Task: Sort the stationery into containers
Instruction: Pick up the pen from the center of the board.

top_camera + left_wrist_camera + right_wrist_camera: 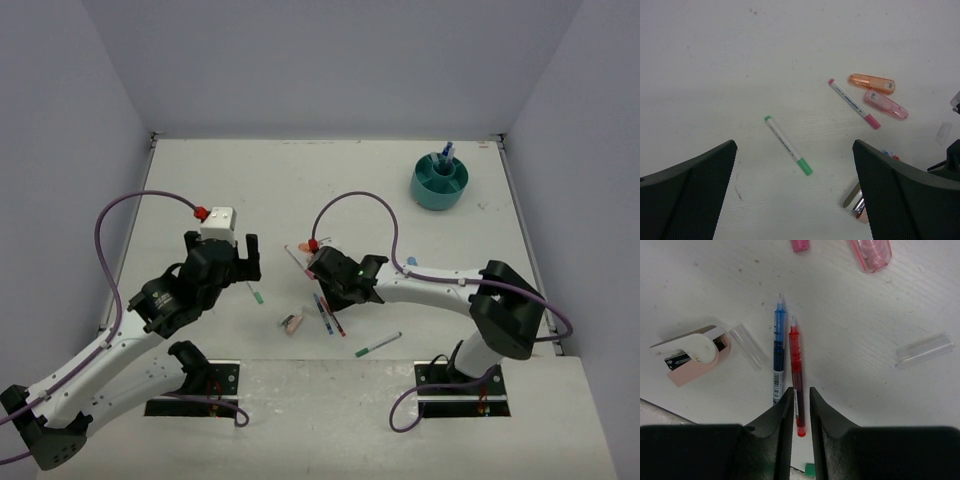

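1. Right wrist view: the right hand [800, 390] has its fingers drawn in to a narrow slot. The red pen [796, 375] runs through that slot, but the fingers are still closing, so do not read this as a pinch yet.
2. The red pen lies flat on the surface [850, 315], in the near middle of the scene. The blue pen [778, 350] lies parallel and just beside it.
3. Expect the red pen to be light, stiff and smooth. Its round plastic barrel will not bend, but it may slide or swivel between the fingers.
4. There is no hold on the barrel yet. If you grip it close to one end, the long free end is likely to droop when you lift, and mid-barrel would be the steadier place to hold.
5. The blue pen is so close that one finger may drag it along, so watch that side as you raise the red pen.
6. Left wrist view: the left hand [794, 150] is spread wide and holds nothing. It hangs above the green marker [788, 145].
7. The teal organizer [440, 182] stands at the far right, well apart from both hands, with something blue upright in it.
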Controlling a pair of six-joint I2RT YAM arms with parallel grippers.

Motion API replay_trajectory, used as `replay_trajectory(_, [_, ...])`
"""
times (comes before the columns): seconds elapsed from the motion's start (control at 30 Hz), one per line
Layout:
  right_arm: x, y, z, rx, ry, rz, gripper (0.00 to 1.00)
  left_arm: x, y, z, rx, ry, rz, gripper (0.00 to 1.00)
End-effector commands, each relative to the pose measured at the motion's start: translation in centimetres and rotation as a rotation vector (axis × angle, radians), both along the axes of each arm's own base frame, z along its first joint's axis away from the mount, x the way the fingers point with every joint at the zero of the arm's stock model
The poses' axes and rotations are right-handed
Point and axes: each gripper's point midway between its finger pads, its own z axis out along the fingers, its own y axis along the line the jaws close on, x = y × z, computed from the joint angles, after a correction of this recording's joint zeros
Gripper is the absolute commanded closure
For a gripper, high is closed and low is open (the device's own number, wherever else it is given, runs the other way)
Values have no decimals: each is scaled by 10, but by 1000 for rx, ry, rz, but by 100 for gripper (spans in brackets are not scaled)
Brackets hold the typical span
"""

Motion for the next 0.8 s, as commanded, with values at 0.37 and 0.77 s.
replay_trajectory(0.37, [-8,10,-20,-70,28,35,80,4,-11,7,-20,-32,-56,0])
replay_trajectory(0.77, [-8,1,-40,-140,44,30,82,4,-12,9,-28,-36,-63,0])
